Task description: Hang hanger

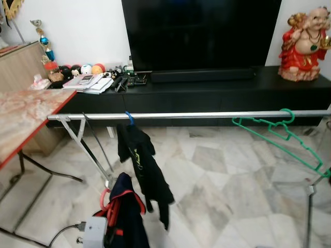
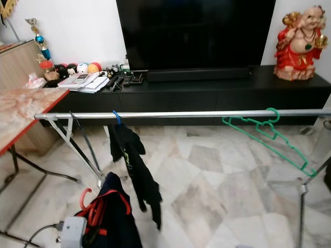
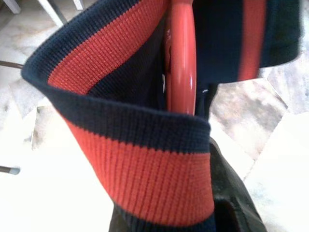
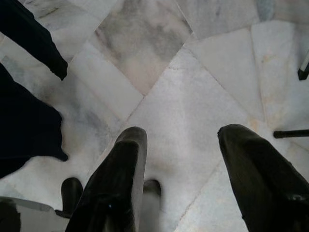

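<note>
My left hand (image 1: 95, 230) grasps the red plastic hanger (image 1: 106, 199); I should lift its hook above the silver rail (image 1: 191, 115). Right hand (image 4: 181, 164) released.

Head pair: look forward and down, both sharing the long silver metal rail (image 1: 207, 114) and white marble floor (image 2: 217, 196).
Left wrist: pressed close to a navy-and-red ribbed knit collar (image 3: 145, 164).
Right wrist: faces down, well above the floor.

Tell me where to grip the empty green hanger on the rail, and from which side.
Grip the green hanger by the neck just under its hook, coming from the front. It hangs tilted, its long arm sloping down to the right, so the neck by the rail is the steadiest part.
</note>
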{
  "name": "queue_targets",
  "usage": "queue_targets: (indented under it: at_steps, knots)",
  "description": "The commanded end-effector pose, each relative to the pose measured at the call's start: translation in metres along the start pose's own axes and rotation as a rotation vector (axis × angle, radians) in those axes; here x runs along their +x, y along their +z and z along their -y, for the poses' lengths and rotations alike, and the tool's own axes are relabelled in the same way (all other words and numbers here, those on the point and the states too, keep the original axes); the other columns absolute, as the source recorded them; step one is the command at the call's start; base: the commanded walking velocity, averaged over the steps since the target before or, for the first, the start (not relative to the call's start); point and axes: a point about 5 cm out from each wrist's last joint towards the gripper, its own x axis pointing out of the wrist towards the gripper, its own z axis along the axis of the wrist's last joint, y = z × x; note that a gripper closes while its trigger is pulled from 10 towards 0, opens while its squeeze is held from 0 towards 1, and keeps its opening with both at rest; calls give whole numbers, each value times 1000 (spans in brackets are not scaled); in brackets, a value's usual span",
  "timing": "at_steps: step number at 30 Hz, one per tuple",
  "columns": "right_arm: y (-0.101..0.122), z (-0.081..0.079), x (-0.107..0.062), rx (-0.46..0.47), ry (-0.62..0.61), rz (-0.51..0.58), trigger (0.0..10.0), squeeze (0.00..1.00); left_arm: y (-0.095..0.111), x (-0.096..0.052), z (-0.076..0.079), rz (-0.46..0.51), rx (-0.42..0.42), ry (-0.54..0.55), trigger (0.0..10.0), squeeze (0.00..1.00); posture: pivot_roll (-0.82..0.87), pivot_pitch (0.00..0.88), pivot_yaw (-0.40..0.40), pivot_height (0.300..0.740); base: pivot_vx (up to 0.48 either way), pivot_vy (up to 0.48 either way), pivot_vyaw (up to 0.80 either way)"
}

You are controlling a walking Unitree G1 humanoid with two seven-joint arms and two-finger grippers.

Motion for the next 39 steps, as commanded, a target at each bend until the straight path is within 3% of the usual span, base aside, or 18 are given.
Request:
queue_targets:
  at_steps: [1, 23, 26, 39]
  knots:
    - [-1, 5, -1, -8, -11, -8, 10000, 0, 9, 3, 0, 37, 5, -1, 10000, 0, 19, 4, 87, 740, 0, -439, 0]
    - [-1, 4, 0, -11, -9, -10, 10000, 0, 10, 3, 1, 41, -9, -3, 10000, 0, 17, 10, 87, 740, 0, -439, 0]
    - [-2, 4, -1, -17, -7, -19, 10000, 0, -3, 6, 12, 32, -29, -77, 10000, 0, 19, 24, 88, 740, 0, 0, 0]
    - [-3, 2, 0, -22, 6, -26, 10000, 0, -20, 12, 0, -32, -44, -34, 10000, 0, 20, 24, 83, 740, 157, 0, 0]
